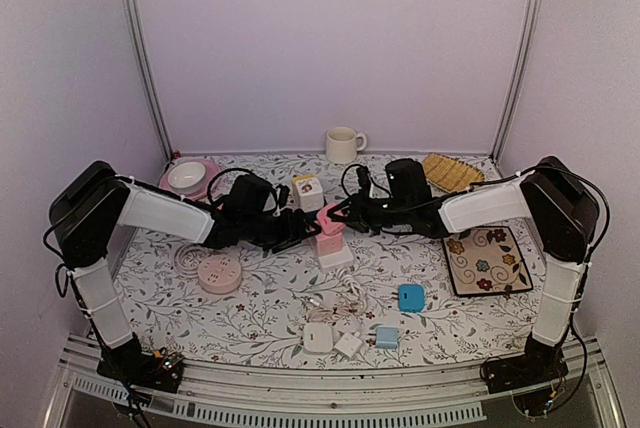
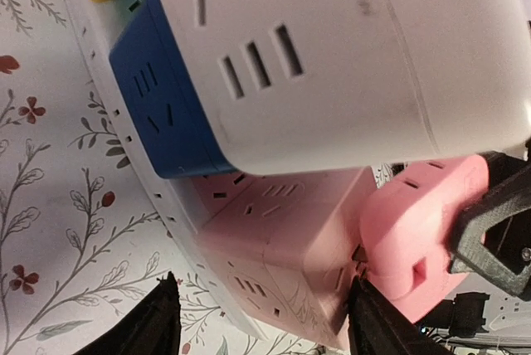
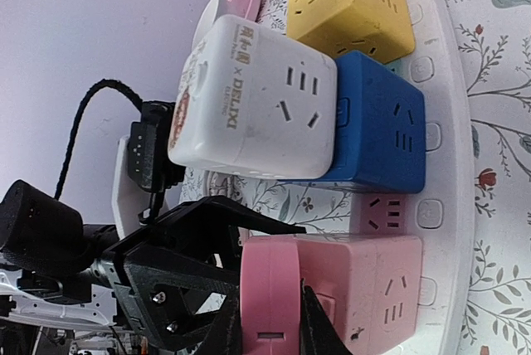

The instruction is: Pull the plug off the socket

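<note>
The plug (image 2: 419, 230), flat and pink, is coming out of the top of the pink socket cube (image 2: 282, 247) at the middle of the table (image 1: 270, 298). Nearest to us, along the near edge, lie two white chargers (image 1: 318, 338), a pale blue adapter (image 1: 387, 337) and a tangle of cables (image 1: 335, 306), with a small blue box (image 1: 411, 298) just to their right. A little farther out we see a round pink disc (image 1: 219, 274) on the left and a patterned mat (image 1: 487, 260) on the right. At mid-table the left gripper (image 2: 264, 289) reaches in from the left with its jaws spread wide, one finger on either side of the pink socket cube; we cannot tell whether the fingers press on it. The right gripper (image 3: 270, 330), reaching in from the right, is closed on the plug, a finger flat against each broad face. The cube stands on a white strip (image 3: 440, 164) that runs away from us, carrying a blue cube (image 3: 377, 123) with a white cube (image 3: 249, 106) on top, and then a yellow cube (image 3: 353, 7). Farthest off stand a white bowl on a pink plate (image 1: 190, 177) at left, a cream mug (image 1: 344, 144) in the middle and a yellow woven piece (image 1: 452, 172) at right
</note>
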